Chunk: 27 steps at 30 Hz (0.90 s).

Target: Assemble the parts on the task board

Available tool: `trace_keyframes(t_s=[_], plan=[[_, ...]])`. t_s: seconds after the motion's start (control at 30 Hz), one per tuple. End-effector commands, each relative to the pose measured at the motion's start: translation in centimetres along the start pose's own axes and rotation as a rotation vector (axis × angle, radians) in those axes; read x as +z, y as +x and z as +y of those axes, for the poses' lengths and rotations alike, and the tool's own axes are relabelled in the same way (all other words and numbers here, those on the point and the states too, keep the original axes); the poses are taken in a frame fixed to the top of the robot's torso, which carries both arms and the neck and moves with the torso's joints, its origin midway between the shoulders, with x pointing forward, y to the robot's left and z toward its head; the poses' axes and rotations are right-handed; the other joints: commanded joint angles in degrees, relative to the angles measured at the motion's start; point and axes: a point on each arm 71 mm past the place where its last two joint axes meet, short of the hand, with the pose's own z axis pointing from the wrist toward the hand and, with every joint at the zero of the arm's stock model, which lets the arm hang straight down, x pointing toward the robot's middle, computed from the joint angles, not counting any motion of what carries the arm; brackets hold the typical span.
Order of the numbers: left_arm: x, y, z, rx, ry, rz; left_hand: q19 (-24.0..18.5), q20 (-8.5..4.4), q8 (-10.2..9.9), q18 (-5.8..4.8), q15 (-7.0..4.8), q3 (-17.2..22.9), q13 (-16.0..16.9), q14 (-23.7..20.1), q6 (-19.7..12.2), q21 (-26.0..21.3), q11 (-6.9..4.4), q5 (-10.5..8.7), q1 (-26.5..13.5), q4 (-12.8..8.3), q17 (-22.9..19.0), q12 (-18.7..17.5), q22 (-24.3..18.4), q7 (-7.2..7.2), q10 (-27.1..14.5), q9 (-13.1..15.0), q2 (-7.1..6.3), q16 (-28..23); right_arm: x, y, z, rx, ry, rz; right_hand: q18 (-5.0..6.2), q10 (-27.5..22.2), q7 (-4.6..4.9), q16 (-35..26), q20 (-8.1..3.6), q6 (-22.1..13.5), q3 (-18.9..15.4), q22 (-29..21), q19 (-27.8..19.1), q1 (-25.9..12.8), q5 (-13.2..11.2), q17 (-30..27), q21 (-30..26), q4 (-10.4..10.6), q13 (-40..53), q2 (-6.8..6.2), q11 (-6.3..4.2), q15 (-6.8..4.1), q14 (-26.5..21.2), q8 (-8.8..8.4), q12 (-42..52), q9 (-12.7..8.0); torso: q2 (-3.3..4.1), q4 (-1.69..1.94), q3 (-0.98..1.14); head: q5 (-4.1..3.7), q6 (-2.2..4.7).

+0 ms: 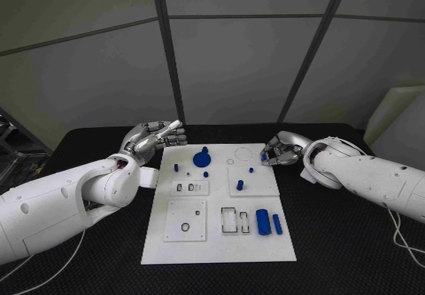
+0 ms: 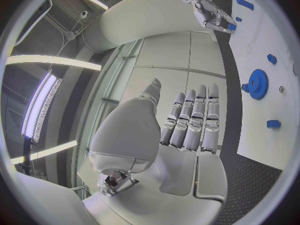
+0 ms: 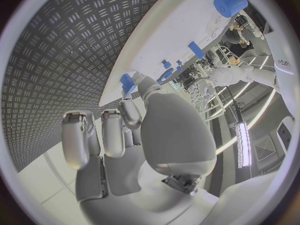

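While the task board lies flat in the middle of the black table, most of your parts are at rest on it: the blue gear toward eleven o'clock from the board's centre, a small blue peg just right of centre, and the blue cylinder with a slimmer blue bar beside it toward five o'clock. Your right hand sits at the board's one o'clock corner with its fingers curled in, and the right wrist view shows a small blue part pinched at the fingertips just over the white edge, so you are holding that piece. Judge the danger there first: the pinch looks shallow, at the very tips, so a tilt of the wrist could roll the piece out and send it off the board onto the ribbed table. I cannot tell which socket it belongs to, and pressing it into the wrong one could jam it. Your left hand hovers off the board's ten o'clock corner, fingers straight and close together, holding nothing. If you sweep it inward low, it may knock the gear, which stands nearest to it.
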Motion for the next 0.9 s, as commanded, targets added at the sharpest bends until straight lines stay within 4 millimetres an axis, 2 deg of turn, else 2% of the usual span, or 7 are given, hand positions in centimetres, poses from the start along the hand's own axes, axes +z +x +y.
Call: trace_keyframes(t_s=[0.03,0.43,0.53,0.77,0.9], plan=[[0.1,0.1,-0.1,-0.001,0.009,0.013,0.3,-0.03,-0.3,-0.76,0.21,0.0,0.0,0.1,0.5,0.1,-0.02,-0.18,0.5,-0.4,-0.1,-0.3,-0.1,0.93,0.3,-0.1,0.31,-0.2,0.1,0.0,0.0,-0.014,0.008,0.002,0.43,0.5,-0.02,0.3,-0.44,0.5,0.5,11.5,3.9,-0.1,0.3,2.3,0.3,0.0,0.2,0.77,0.01,-0.51,3.3,0.24,0.3,0.1,0.01,-0.01,0.01,0.0,-0.03],[0.1,0.1,-0.1,-0.002,0.007,0.015,0.2,-0.02,-0.4,-0.77,0.23,0.0,0.0,0.0,0.5,0.0,-0.01,-0.19,0.5,-0.5,-0.1,-0.4,-0.1,0.93,0.3,-0.1,0.38,-0.3,0.2,-0.1,-0.1,-0.016,0.015,-0.013,0.3,0.8,-0.12,0.5,-0.51,1.0,1.0,12.0,4.2,-0.4,0.5,2.7,0.6,0.0,0.5,1.51,-0.07,-0.58,3.4,0.18,0.7,0.0,0.0,-0.04,0.0,0.07,-0.14],[0.1,0.1,-0.1,-0.002,0.007,0.015,0.2,-0.02,-0.4,-0.77,0.23,0.0,0.0,0.0,0.5,0.0,-0.01,-0.19,0.5,-0.5,-0.1,-0.4,-0.1,0.93,0.3,-0.1,0.38,-0.3,0.2,-0.1,0.0,-0.016,0.011,-0.017,0.25,0.9,-0.27,0.7,-0.57,1.6,1.3,12.2,4.3,-0.5,0.5,2.9,0.7,-0.1,0.7,2.05,-0.18,-0.65,3.4,0.34,0.9,0.1,0.01,-0.02,0.01,0.05,-0.15],[0.1,0.1,-0.1,-0.001,0.006,0.014,0.2,-0.02,-0.4,-0.77,0.23,0.0,0.0,0.0,0.5,0.0,-0.01,-0.19,0.5,-0.5,-0.1,-0.4,-0.1,0.93,0.3,-0.1,0.38,-0.3,0.2,-0.1,0.4,0.003,-0.017,-0.039,-0.05,1.5,-1.91,1.2,-1.33,6.6,2.7,13.5,5.1,-0.5,0.4,3.9,1.4,-0.6,1.5,4.42,-1.44,-1.61,3.7,2.15,1.8,1.1,0.0,-0.03,0.02,-0.01,-0.27],[0.1,0.1,-0.1,-0.001,0.005,0.014,0.2,-0.02,-0.4,-0.77,0.23,0.0,0.0,0.0,0.5,0.0,-0.01,-0.19,0.5,-0.5,-0.1,-0.4,-0.1,0.93,0.3,-0.1,0.38,-0.3,0.0,-0.3,1.0,0.025,-0.042,-0.075,-0.24,1.8,-2.47,1.4,-1.76,7.9,3.1,14.3,5.6,-0.5,0.6,4.4,1.8,-1.0,2.0,5.17,-1.9,-2.03,3.8,2.48,2.2,1.5,-0.07,-0.08,0.03,-0.02,-0.28]])
